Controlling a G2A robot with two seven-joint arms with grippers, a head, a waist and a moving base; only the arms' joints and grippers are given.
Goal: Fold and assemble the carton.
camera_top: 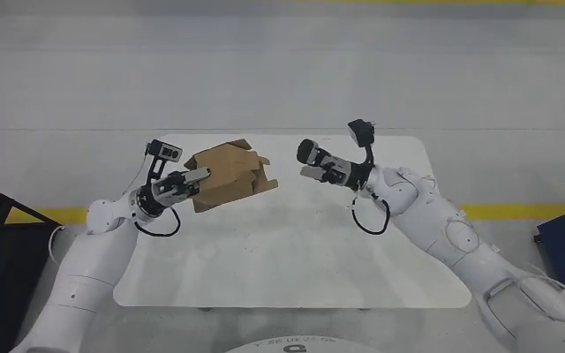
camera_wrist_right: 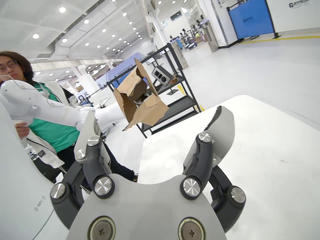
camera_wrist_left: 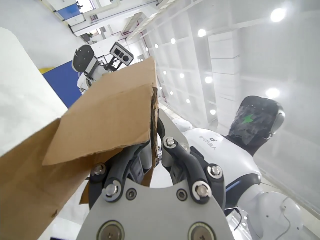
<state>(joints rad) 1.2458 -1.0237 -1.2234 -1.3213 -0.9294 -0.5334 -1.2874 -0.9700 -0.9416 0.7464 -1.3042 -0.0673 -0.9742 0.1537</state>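
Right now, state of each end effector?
Left end effector: closed on the brown cardboard carton.
Right end effector: open, empty.

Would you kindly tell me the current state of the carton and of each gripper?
carton: partly folded, flaps open, held by one wall.
left gripper: shut on the carton.
right gripper: open, empty, apart from the carton.

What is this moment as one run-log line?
carton: partly formed, flaps open | left gripper: shut on carton wall | right gripper: open, empty, apart from carton
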